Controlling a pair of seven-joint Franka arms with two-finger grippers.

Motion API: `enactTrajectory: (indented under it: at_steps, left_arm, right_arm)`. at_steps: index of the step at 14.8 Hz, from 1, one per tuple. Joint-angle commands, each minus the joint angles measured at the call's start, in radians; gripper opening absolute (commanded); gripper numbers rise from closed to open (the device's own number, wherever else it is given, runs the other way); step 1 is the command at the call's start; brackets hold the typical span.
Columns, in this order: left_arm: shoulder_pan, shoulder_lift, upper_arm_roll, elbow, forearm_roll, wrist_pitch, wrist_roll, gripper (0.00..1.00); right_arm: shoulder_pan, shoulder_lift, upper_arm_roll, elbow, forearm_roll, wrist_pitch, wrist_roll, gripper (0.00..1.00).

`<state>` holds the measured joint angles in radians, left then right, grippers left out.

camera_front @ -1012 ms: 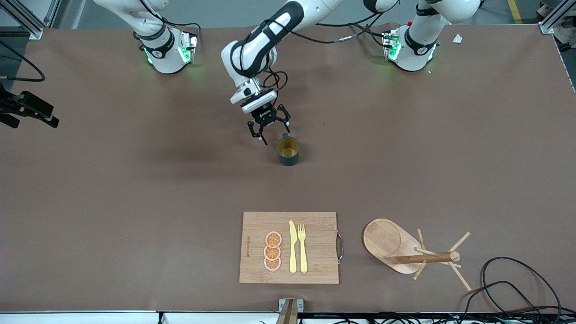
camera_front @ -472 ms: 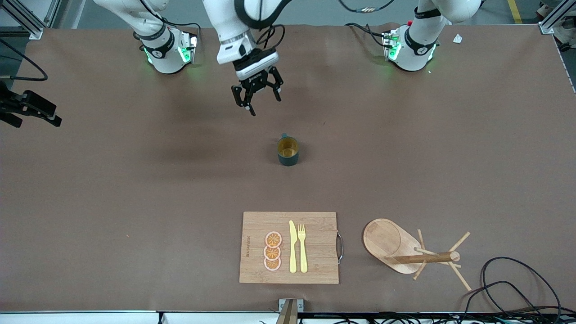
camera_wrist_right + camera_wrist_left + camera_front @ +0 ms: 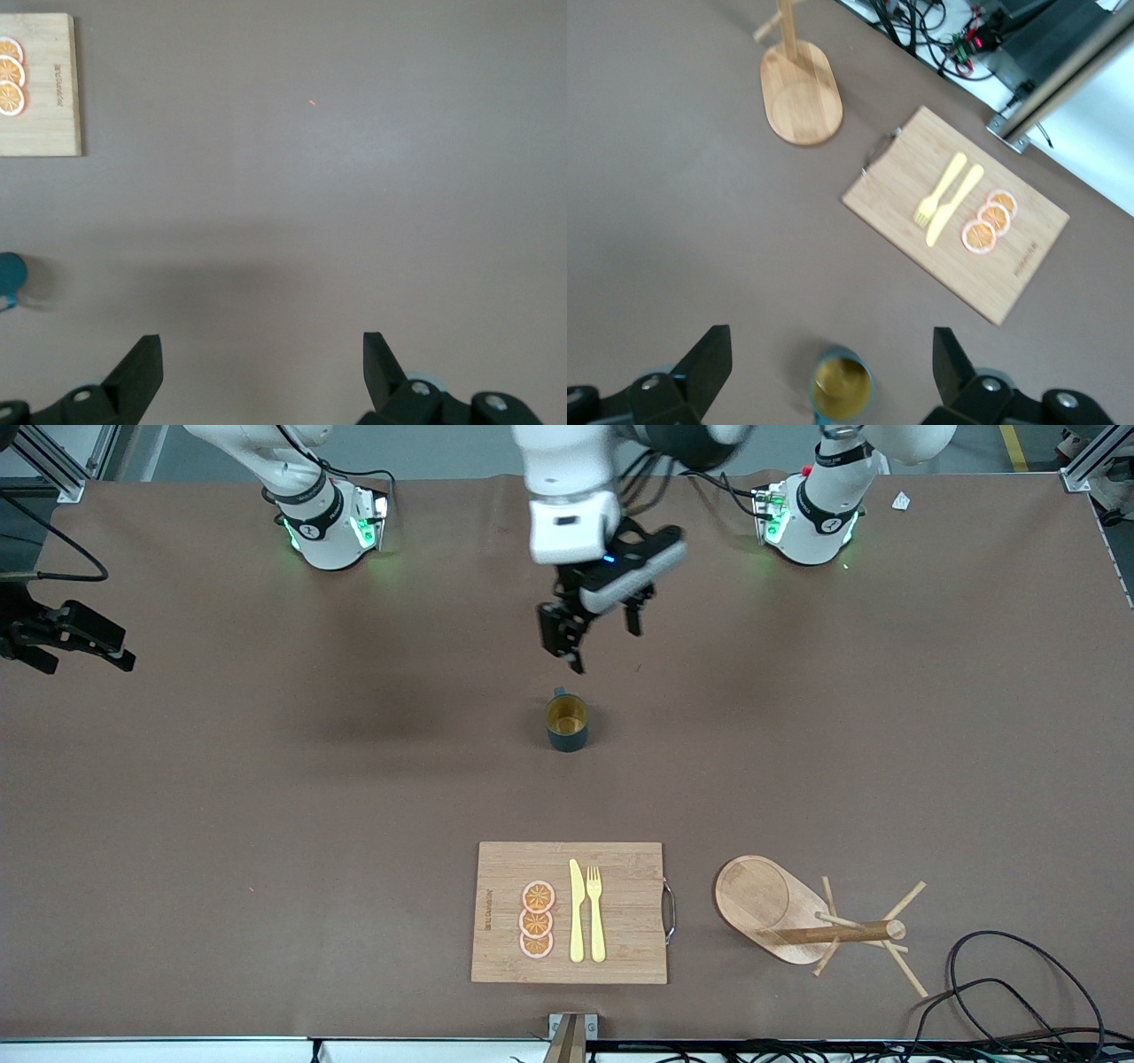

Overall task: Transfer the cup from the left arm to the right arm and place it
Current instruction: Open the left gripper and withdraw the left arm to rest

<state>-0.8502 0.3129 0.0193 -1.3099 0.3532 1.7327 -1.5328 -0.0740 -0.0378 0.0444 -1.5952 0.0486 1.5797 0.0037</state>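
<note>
Your cup (image 3: 567,723) stands upright on the bare table (image 3: 266,797), near its middle, its handle turned toward the robots' bases. The left end effector (image 3: 592,622) hangs in the air over the table just past the cup on the bases' side, fingers spread wide and holding nothing. In the right wrist view, the right end effector (image 3: 262,376) is also wide open and empty above bare table. Nearer the front camera you see a cutting board (image 3: 620,948) carrying 3 orange slices (image 3: 537,920), a knife (image 3: 577,912) and a fork (image 3: 595,912), with a wooden peg stand (image 3: 797,917) beside it.
</note>
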Motion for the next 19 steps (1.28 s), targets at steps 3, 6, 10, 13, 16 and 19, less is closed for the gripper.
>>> enactTrajectory:
  at_steps: [3,6,10,13,16,19]
  left_arm:
    - [0.212,-0.092,-0.01,-0.031,-0.097,-0.071,0.371,1.0]
    - [0.333,-0.115,-0.013,-0.029,-0.138,-0.073,0.572,1.0]
    - [0.456,-0.141,-0.012,-0.029,-0.191,-0.117,0.854,1.0]
    - [0.51,-0.153,-0.013,-0.029,-0.192,-0.156,0.988,1.0]
    - [0.586,-0.202,-0.021,-0.04,-0.207,-0.197,1.12,1.0]
    - [0.704,-0.25,-0.024,-0.087,-0.328,-0.219,1.239,1.0]
  right_arm:
    - [0.216,-0.065,-0.001,-0.042,0.004,-0.01,0.339,1.0]
    - [0.344,-0.077,0.009,-0.067,-0.013,-0.007,0.565,1.0]
    - [0.511,-0.105,0.057,-0.193,-0.113,0.083,0.836,1.0]
    - [0.634,-0.097,0.071,-0.279,-0.189,0.192,0.999,1.0]
    - [0.665,-0.041,0.071,-0.318,-0.205,0.291,1.018,1.0]
    - [0.69,0.064,0.069,-0.31,-0.219,0.416,1.019,1.0]
